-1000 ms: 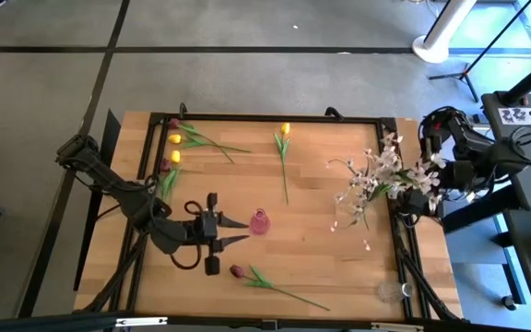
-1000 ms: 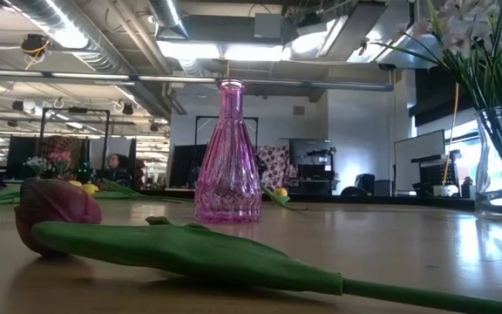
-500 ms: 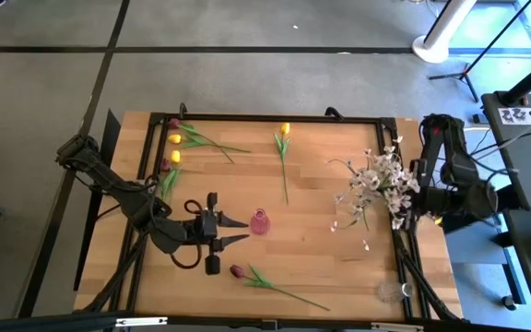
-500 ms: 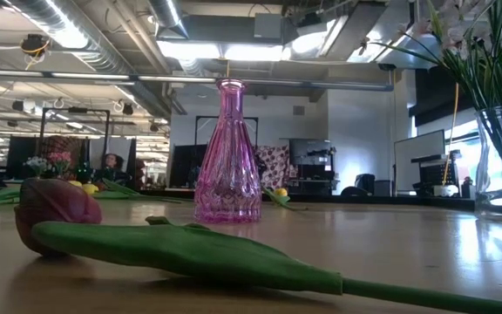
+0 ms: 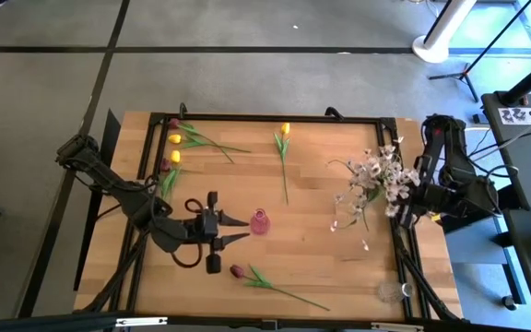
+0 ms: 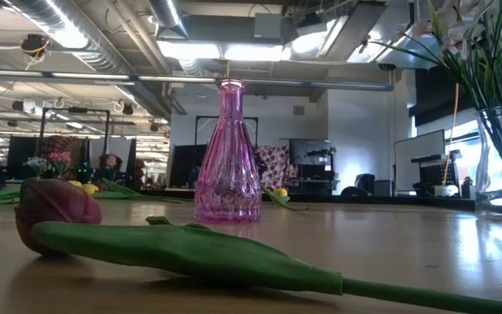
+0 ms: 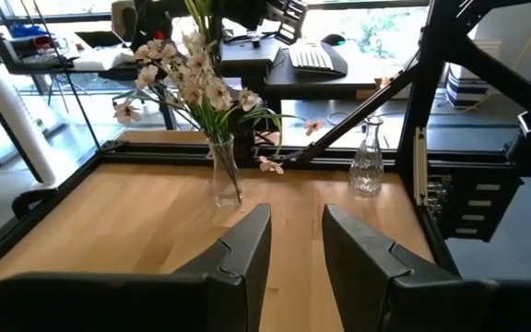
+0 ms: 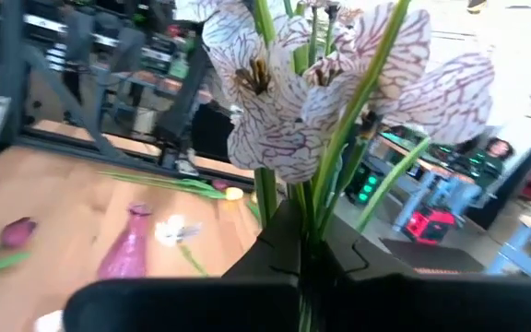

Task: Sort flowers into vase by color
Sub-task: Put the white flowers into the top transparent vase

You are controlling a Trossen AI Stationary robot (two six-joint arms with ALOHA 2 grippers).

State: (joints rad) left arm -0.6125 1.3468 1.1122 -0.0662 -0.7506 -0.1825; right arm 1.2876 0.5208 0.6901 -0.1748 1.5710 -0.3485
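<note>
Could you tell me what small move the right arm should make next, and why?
Probably let go of its white-pink spray, as it already stands in the clear vase. The right gripper sits at the table's right edge, shut on those stems, while the left gripper waits open beside the pink vase.

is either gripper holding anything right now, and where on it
The right gripper grips white-pink flowers by their green stems. The left gripper is open and empty.

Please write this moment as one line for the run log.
left gripper: open, beside pink vase | right gripper: shut on white-pink flowers, table's right edge
</note>
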